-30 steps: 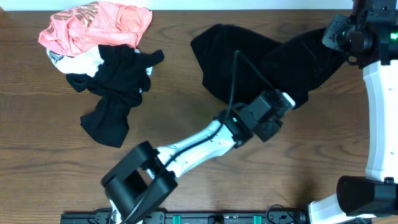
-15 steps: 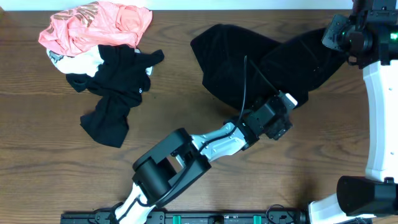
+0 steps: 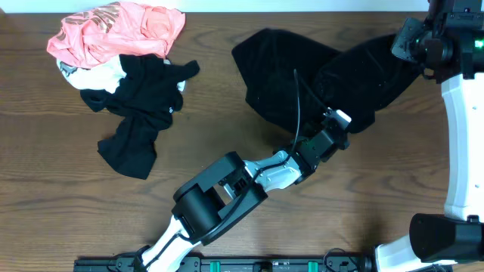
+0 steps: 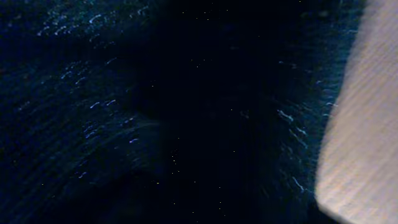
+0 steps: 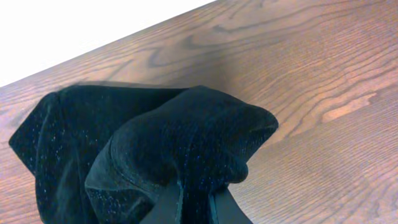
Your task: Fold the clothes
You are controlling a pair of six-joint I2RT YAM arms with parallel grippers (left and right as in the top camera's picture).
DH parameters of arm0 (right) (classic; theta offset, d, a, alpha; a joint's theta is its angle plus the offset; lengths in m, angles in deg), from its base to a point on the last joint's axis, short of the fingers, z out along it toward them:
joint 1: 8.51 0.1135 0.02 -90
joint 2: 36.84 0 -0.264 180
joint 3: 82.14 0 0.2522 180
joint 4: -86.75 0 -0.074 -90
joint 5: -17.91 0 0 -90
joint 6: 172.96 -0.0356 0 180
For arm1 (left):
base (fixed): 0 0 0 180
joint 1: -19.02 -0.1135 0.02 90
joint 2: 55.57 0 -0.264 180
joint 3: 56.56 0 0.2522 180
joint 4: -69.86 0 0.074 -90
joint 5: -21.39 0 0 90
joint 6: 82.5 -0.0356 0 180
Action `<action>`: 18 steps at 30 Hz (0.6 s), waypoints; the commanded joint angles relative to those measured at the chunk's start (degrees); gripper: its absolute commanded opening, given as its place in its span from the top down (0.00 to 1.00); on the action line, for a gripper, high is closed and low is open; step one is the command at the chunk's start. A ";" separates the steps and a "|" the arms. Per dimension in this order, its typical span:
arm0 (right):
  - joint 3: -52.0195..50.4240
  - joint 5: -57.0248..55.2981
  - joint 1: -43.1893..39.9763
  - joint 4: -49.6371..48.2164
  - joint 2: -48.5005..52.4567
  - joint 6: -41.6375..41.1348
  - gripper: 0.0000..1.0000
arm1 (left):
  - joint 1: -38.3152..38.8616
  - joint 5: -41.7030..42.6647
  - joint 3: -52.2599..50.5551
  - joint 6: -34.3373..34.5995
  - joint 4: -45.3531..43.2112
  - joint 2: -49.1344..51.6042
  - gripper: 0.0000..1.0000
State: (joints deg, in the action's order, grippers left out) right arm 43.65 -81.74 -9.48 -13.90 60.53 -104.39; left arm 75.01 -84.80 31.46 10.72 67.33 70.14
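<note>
Clothes (image 3: 295,68): by the bench's far edge, near the right corner. Right gripper (image 5: 194,208): pinched tight on a lifted fold. Left gripper (image 3: 336,128): at the clothes' near edge; cannot tell how open.

Legible markings: none. I am making out only a faint blurred print on the salmon-pink garment (image 3: 106,26), unreadable.

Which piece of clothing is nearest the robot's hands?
The big fuzzy black garment on the right. The thinner black garment and the pink one lie far off at the left, untouched.
</note>
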 commanded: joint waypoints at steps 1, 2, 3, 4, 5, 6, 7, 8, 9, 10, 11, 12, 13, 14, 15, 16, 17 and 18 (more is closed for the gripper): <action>1.49 -0.35 -0.20 -0.42 -0.70 0.74 0.93 | -0.68 -8.63 0.22 0.57 0.74 0.63 0.70; 1.49 -0.35 -0.20 -0.48 -0.70 0.74 0.93 | -0.68 -10.05 0.22 0.57 0.96 0.63 0.76; 1.49 -0.35 -0.20 -0.61 -0.70 0.74 0.93 | -0.68 -11.45 0.22 0.57 1.64 0.63 0.80; 1.49 -0.35 -0.20 -0.66 -0.70 0.74 0.93 | -0.70 -12.28 0.22 0.57 2.43 0.61 0.87; 1.49 -0.37 -0.20 -0.66 -0.70 0.74 0.93 | -0.81 -13.11 0.22 0.57 3.39 0.57 0.91; 1.49 -0.37 -0.20 -0.63 -0.70 0.74 0.93 | -1.01 -13.29 0.22 0.61 4.94 0.33 0.94; 1.49 -0.39 -0.20 -0.61 -0.70 0.76 0.94 | -1.33 -13.27 0.22 1.44 6.80 -0.09 0.94; 1.49 -0.39 -0.20 -0.61 -0.70 0.76 0.94 | -1.64 -13.27 0.22 2.12 8.15 -0.46 0.94; 1.49 -0.37 -0.20 -0.61 -0.70 0.76 0.94 | -2.16 -13.27 0.22 3.28 10.01 -1.09 0.94; 1.49 -0.37 -0.20 -0.61 -0.70 0.76 0.95 | -2.89 -13.25 0.22 4.70 12.22 -2.05 0.94; 1.49 -0.37 -0.20 -0.61 -0.70 0.92 0.98 | -3.58 -13.22 0.22 5.99 14.14 -2.97 0.94; 1.49 -0.35 -0.20 -0.55 -0.70 0.94 0.99 | -4.48 -13.20 0.22 7.21 16.65 -4.39 0.94; 1.49 -0.35 -0.20 -0.42 -0.70 0.92 0.99 | -5.35 -13.14 0.22 7.98 18.93 -5.81 0.94; 1.49 -0.24 -0.20 -0.28 -0.70 0.94 0.99 | -6.32 -12.50 0.22 8.09 21.27 -7.52 0.94; 1.49 -0.02 -0.20 -0.11 -0.70 1.27 0.99 | -7.52 -11.37 0.22 8.09 24.13 -9.64 0.94; 1.49 0.31 -0.20 0.00 -0.70 1.95 0.99 | -8.63 -10.25 0.22 8.09 26.58 -11.69 0.94; 1.49 0.63 -0.20 0.13 -0.70 2.47 0.99 | -10.08 -8.57 0.22 8.09 29.14 -14.10 0.94; 1.49 0.94 -0.20 0.28 -0.70 2.69 0.99 | -11.41 -6.82 0.22 8.09 31.12 -16.44 0.94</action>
State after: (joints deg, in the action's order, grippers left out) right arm 43.63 -78.28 -9.39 -12.83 60.59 -103.47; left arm 67.66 -93.32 32.18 16.84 95.35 58.86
